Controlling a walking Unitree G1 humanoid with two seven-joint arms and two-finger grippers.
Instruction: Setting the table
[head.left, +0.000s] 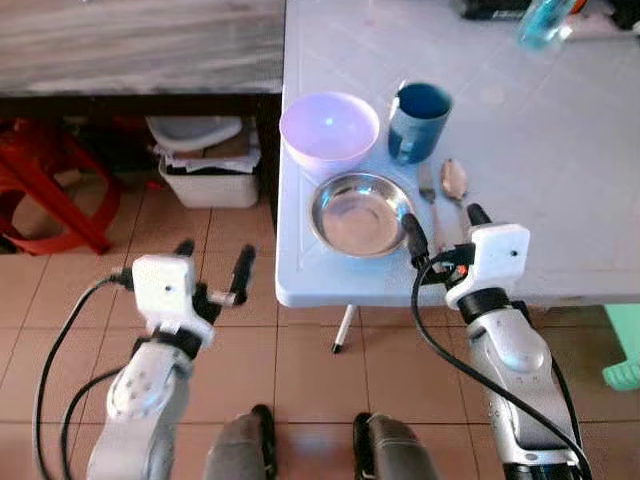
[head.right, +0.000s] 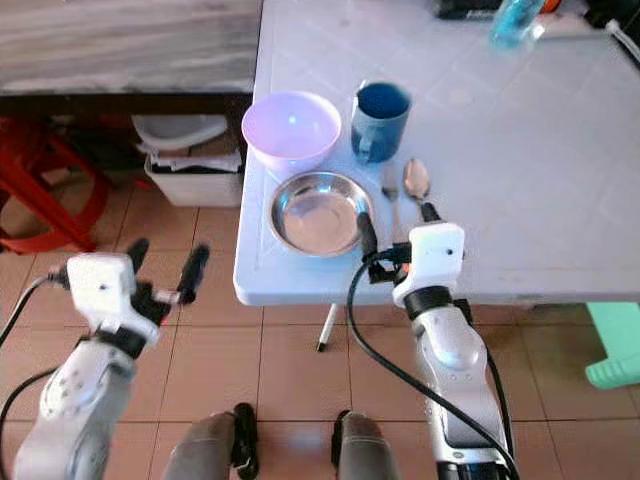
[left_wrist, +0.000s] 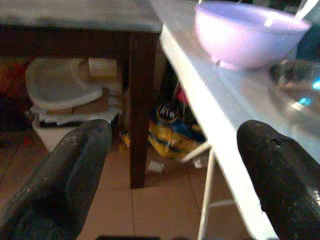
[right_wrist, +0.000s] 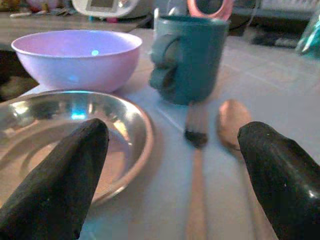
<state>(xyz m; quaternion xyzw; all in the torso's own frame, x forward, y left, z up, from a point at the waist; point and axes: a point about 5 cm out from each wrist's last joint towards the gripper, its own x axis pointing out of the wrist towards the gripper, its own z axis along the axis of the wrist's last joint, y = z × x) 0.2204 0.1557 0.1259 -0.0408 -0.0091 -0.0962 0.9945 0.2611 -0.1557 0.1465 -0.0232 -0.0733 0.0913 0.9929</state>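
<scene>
On the pale textured plastic table (head.left: 560, 150), near its front corner, sit one shiny round steel dish (head.left: 360, 213), one glossy lilac bowl (head.left: 329, 128) at its 11 o'clock, one teal mug (head.left: 419, 121) at 1, and two metal utensils (head.left: 441, 190) at 3, my right gripper (head.left: 445, 230) spread open over them, my left gripper (head.left: 213, 262) open above floor tiles (head.left: 300, 370).

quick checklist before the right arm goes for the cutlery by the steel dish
1. Right pincer open, fingers spread: ok.
2. Fork and spoon lie side by side on the white table, between the pincer's fingers in the right wrist view: ok.
3. Steel dish empty: ok.
4. Blue mug upright behind the cutlery: ok.
5. Lilac bowl close to the table edge: not ok.
6. Left pincer open, over the floor: ok.
</scene>
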